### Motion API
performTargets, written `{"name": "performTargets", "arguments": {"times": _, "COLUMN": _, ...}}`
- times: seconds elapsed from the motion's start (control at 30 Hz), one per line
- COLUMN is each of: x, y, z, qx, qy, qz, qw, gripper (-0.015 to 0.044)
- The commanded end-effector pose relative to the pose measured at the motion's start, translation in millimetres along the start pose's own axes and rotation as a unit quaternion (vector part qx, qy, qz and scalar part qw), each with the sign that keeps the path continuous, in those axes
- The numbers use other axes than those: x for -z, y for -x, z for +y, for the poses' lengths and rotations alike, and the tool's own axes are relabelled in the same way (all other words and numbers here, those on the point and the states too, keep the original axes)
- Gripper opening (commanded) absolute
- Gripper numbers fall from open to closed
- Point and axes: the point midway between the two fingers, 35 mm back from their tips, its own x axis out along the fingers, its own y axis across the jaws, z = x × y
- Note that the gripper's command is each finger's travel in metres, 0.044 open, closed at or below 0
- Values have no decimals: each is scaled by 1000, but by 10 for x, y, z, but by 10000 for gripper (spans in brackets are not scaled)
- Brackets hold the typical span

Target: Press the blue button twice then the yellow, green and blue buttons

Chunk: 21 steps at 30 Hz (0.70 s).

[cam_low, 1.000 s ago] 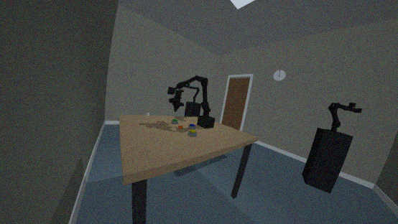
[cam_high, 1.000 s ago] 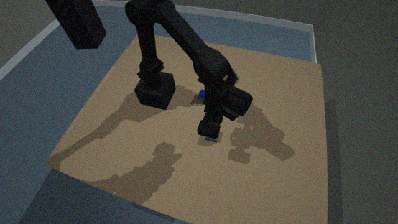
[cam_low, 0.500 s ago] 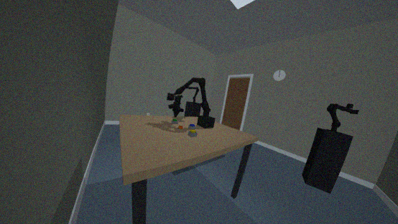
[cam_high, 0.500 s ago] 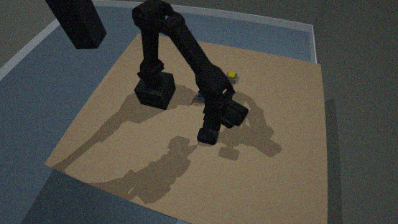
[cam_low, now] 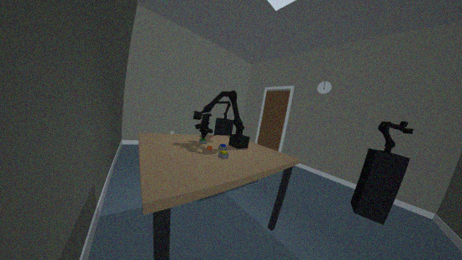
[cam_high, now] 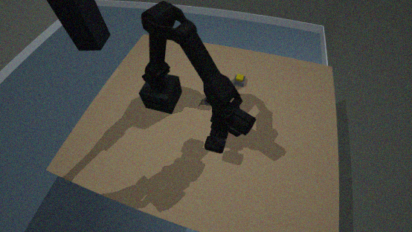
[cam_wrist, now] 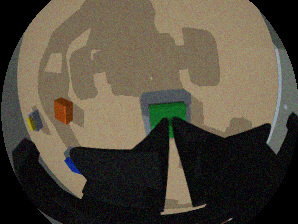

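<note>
My gripper (cam_high: 215, 145) (cam_low: 203, 137) (cam_wrist: 169, 121) is shut and empty, pointing down with its fingertips over the green button (cam_low: 203, 141) (cam_wrist: 167, 109). Whether the tips touch its cap cannot be told; this button is hidden behind the gripper in the top view. The blue button (cam_low: 223, 146) (cam_wrist: 73, 166) is partly covered by the gripper body in the wrist view, and its blue cap is hidden by the arm in the top view. The yellow button (cam_high: 240, 77) (cam_low: 223, 152) (cam_wrist: 31, 124) stands apart at the far left of the wrist view.
An orange block (cam_low: 209, 147) (cam_wrist: 63, 111) lies on the wooden table (cam_high: 290, 193) (cam_low: 179, 179), left of the green button in the wrist view and between it and the yellow one. The arm's base (cam_high: 161, 94) (cam_low: 239, 141) stands on the table. Another arm stands on a separate dark pedestal (cam_low: 380, 185).
</note>
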Motion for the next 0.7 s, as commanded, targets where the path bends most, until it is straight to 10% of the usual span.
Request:
{"name": "performTargets", "arguments": {"times": 0.0, "x": 17, "y": -46, "z": 7, "qx": -1, "qy": 3, "qz": 1, "qw": 1000, "gripper": 20}}
{"name": "performTargets", "arguments": {"times": 0.67, "x": 4, "y": 64, "z": 2, "qx": 0, "qy": 1, "qz": 0, "qw": 1000, "gripper": 20}}
